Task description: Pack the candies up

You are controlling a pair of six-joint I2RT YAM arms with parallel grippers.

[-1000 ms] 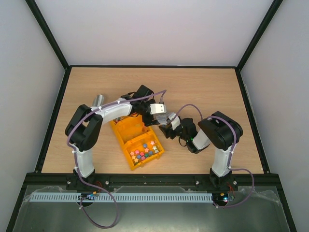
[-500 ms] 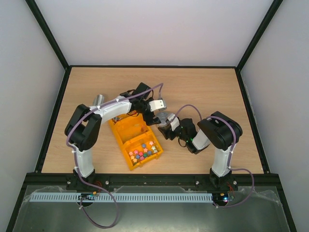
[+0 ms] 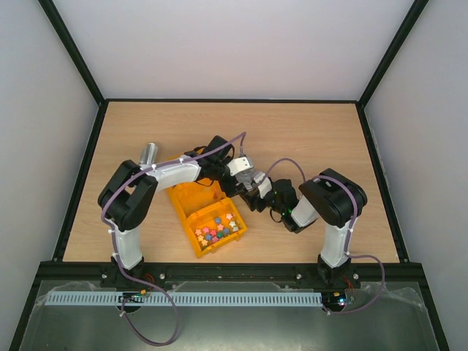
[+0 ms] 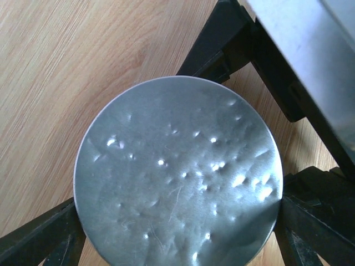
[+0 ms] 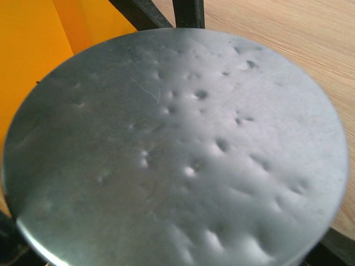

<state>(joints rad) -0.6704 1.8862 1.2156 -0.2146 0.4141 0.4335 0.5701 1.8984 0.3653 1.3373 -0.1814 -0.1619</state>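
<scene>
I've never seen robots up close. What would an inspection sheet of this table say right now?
Surface: light wooden table, no spills seen.
Job's things: candies in the near compartment of the yellow box.
Clutter: metal cylinder, back left.
Grippers: right gripper holds a dented round metal piece; left gripper has its jaws wide either side of it, grip unclear.
Cables: purple cables along both arms.
Surroundings: white walls, black frame.

Metal disc [image 5: 177, 149]: round, grey, dented all over; fills most of the frame.
Yellow box [image 5: 33, 61]: upper left, behind the disc's rim; only a plain wall shows.
Table [image 5: 288, 33]: light wood grain, upper right.
Black bars [image 5: 187, 11]: two, top edge, lower ends hidden by the disc.
Black parts [image 5: 339, 244]: both lower corners, against the disc's rim.
</scene>
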